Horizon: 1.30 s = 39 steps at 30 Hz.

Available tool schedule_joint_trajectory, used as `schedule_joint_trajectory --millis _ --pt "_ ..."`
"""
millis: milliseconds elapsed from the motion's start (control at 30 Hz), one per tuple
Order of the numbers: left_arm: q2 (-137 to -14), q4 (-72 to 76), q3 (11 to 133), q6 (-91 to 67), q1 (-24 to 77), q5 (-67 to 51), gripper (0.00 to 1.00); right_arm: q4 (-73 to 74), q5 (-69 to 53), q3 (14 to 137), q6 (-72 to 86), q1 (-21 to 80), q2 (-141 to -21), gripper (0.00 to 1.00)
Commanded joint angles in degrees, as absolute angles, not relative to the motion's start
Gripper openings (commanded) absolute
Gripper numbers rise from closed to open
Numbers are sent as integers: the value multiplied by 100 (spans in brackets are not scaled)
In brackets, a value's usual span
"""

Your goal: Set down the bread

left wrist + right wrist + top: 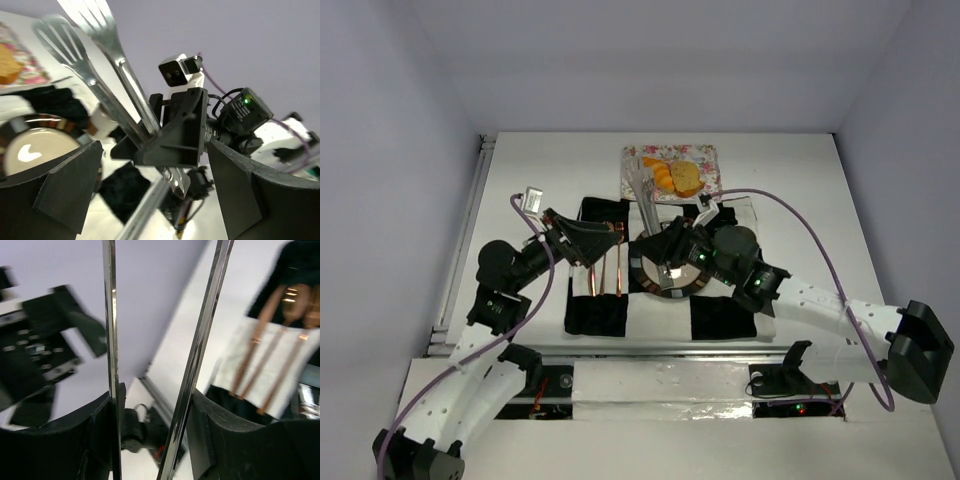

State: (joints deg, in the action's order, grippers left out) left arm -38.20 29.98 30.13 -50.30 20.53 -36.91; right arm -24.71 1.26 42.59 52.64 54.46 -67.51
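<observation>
The bread lies at the far middle of the table on a floral napkin: a golden croissant beside a brown-crusted slice, whose edge also shows in the left wrist view. My right gripper is shut on metal tongs, pressing their two arms from outside, with the slotted tips pointing toward the bread. Under it sits a dark-rimmed plate. My left gripper stands open to the left of the tongs' hinge end, touching nothing.
A black-and-white checkered cloth lies under the plate. On it, left of the plate, lie copper cutlery pieces. A rail runs along the table's left edge, and grey walls close in on three sides.
</observation>
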Motion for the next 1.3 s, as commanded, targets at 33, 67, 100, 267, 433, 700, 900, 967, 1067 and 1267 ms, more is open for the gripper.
schedule_joint_trajectory --millis 33,67,100,267,433,700,900,967,1067,1267 --pt "-3297 788 3620 -3719 2074 -2919 84 -1277 -500 4526 4932 4800 -6530 54" --pt "-3131 547 3647 -3596 2074 -2692 84 -1031 -658 4605 4644 4686 -6530 54" --pt "-3051 362 3665 -3395 2074 -2585 84 -454 -694 4710 4467 4502 -6548 54" --pt "-2716 -482 3700 -2892 2074 -1979 84 1184 -870 5606 3333 4087 -7030 54" --pt "-2461 -598 3429 -2716 2074 -1503 84 2407 -897 6775 2445 3814 -7751 54" --pt "-2092 -545 3173 -2584 2074 -1495 84 3918 208 8647 1398 3489 -9823 55" --pt "-1978 -483 3138 -2549 2074 -1555 83 4279 684 9772 1196 3323 -10686 55" --pt "-1978 -466 3138 -2531 2074 -1591 83 4394 764 10053 1125 3322 -11064 56" --pt "-1942 -440 3129 -2531 2074 -1652 83 4605 896 10546 1011 3322 -11529 56" --pt "-1890 -413 3103 -2531 2074 -1731 83 4764 1099 11039 870 3261 -12128 56"
